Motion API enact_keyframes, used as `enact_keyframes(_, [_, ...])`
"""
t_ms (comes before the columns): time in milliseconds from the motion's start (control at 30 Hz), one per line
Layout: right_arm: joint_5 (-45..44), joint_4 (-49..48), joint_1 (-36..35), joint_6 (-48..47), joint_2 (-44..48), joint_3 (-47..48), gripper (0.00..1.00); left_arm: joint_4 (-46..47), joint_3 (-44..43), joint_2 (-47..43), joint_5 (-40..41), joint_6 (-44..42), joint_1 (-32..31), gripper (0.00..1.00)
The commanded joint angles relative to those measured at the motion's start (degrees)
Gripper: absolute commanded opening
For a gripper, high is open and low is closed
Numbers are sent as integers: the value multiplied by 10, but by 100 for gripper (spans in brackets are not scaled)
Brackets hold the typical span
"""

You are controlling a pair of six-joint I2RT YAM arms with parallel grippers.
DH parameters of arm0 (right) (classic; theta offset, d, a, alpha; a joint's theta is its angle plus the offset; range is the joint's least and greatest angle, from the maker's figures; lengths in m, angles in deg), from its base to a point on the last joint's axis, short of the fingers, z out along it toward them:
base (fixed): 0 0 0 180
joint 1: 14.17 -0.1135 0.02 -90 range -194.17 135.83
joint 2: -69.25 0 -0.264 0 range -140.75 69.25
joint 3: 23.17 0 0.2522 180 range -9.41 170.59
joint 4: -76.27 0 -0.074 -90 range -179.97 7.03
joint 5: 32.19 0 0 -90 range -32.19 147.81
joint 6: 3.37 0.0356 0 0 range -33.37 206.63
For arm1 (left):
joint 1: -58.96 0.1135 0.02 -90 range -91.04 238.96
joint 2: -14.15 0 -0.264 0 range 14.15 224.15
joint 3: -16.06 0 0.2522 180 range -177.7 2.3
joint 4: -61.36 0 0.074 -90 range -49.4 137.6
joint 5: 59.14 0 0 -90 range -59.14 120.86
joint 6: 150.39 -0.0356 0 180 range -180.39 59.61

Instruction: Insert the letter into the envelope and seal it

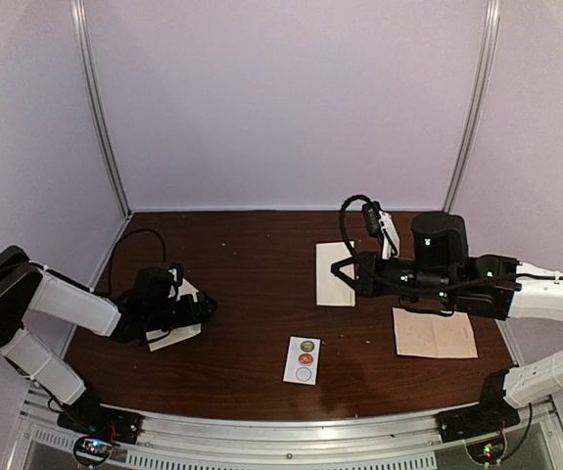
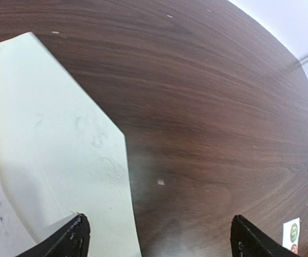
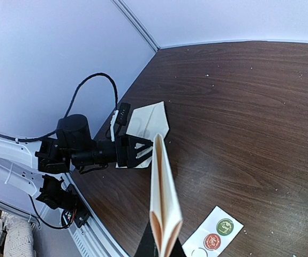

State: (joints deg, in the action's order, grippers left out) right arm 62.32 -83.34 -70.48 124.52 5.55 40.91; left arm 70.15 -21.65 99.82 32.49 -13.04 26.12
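Envelope [image 1: 175, 333] and folded sheet [image 1: 334, 274] are well apart in the overhead view. The envelope lies at the worktop's [image 1: 252, 294] left side, partly under the left hand [image 1: 201, 308]. The right hand [image 1: 341, 270] holds the folded sheet, probably the letter, near mid-worktop. A pinkish sheet [image 1: 435, 333] lies flat under the right arm, and a sticker card [image 1: 303, 359] lies near the front, probably for sealing.

From the left wrist, the left hand [image 2: 159, 241] is spread wide. One finger is over the envelope's [image 2: 52, 139] near edge and the other over bare wood. Whether it presses down cannot be told, but it looks placed to steady the envelope.

From the right wrist, the right hand [image 3: 162, 247] is closed on the folded sheet [image 3: 162, 193], which shows edge-on with its fold line pointing toward the envelope [image 3: 151, 122]. The envelope's triangular flap lies open, so the thin edge seems meant to lead into the pocket. Insertion is not yet begun.
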Motion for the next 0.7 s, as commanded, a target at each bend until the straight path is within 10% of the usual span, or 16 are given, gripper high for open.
enact_keyframes(0, [-2, -7, 3, 6, 10, 14, 0, 1, -27, 59, -45, 36, -86, 92])
enact_keyframes(667, [-41, 27, 2, 18, 64, 0, 0, -19, -215, 123, -10, 94, -266, 93])
